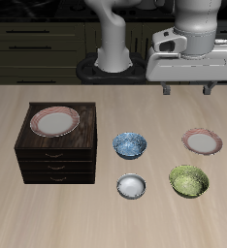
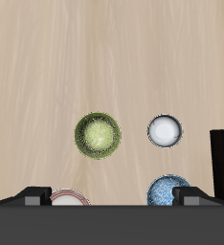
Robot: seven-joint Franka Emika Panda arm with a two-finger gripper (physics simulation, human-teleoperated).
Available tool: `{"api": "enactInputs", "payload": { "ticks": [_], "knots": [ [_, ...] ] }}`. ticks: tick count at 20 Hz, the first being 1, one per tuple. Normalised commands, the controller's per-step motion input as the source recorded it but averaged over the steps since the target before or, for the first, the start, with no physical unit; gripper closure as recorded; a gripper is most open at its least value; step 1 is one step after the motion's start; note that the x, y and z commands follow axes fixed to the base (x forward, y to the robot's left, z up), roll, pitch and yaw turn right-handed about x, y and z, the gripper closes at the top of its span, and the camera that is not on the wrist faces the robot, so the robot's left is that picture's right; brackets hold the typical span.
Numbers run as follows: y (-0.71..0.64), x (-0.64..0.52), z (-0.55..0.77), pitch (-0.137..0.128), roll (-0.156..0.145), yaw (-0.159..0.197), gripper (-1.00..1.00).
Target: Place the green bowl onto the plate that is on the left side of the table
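The green bowl [image 1: 188,180] [image 2: 96,135] stands upright on the table [image 1: 106,218] well back from its front edge. Just behind it lies the plate [image 1: 203,141] on the left side of the table, white with a pinkish-red rim; in the wrist view only a sliver of this plate [image 2: 69,197] shows past the gripper body. My gripper [image 1: 188,90] [image 2: 111,194] hangs high above the back of the table, well behind and above the plate and bowl. It is open, fingers wide apart, with nothing between them.
A blue patterned bowl [image 1: 130,144] [image 2: 168,190] and a plain white bowl [image 1: 132,185] [image 2: 165,130] sit mid-table beside the green bowl. A dark wooden drawer cabinet [image 1: 57,145] [image 2: 223,163] carries a second red-rimmed plate [image 1: 54,121] on its top.
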Motion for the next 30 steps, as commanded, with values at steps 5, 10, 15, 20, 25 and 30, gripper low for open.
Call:
{"api": "enactInputs", "payload": {
  "ticks": [5, 10, 15, 20, 25, 30],
  "knots": [
    [0.06, 0.05, -0.28, 0.035, 0.001, -0.002, -1.0],
    [0.03, 0.09, -0.27, 0.019, -0.004, 0.005, -1.0],
    [0.04, 0.04, -0.23, 0.01, 0.003, -0.003, -1.0],
    [0.04, 0.04, -0.35, 0.01, -0.008, -0.01, -1.0],
    [-0.04, 0.05, -0.27, 0.007, -0.015, -0.032, -1.0],
    [0.02, 0.11, -0.36, 0.025, -0.001, -0.002, -1.0]
  ]
}}
